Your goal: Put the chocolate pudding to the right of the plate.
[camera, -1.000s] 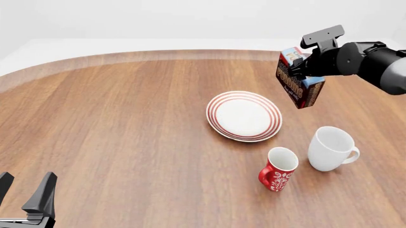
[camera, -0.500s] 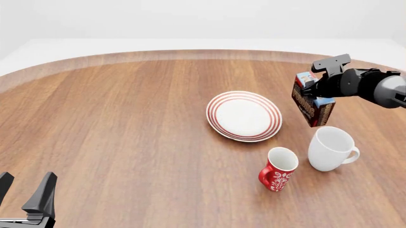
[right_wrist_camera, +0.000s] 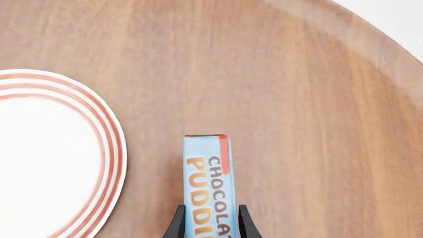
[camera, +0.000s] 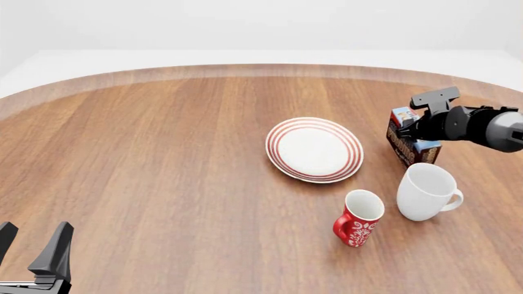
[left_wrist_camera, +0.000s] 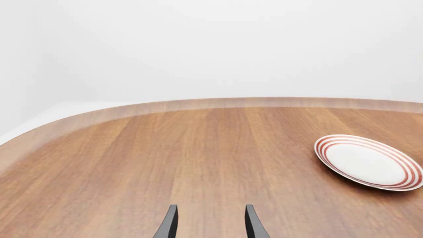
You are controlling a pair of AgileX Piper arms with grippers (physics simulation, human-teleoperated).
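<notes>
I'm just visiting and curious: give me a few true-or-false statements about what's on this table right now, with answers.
1. The right gripper is closed on the chocolate pudding. True.
2. The pudding carton lies on the plate. False: it is beside the plate, on its right.
3. Two mugs stand nearer the camera than the plate. True: a red mug and a white mug.
4. The left gripper holds the red mug. False: it is open and empty.

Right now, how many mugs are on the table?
2. The red patterned mug stands near the plate's front edge, and the plain white mug is just to its right, in front of the chocolate pudding. None appear hidden.
</notes>
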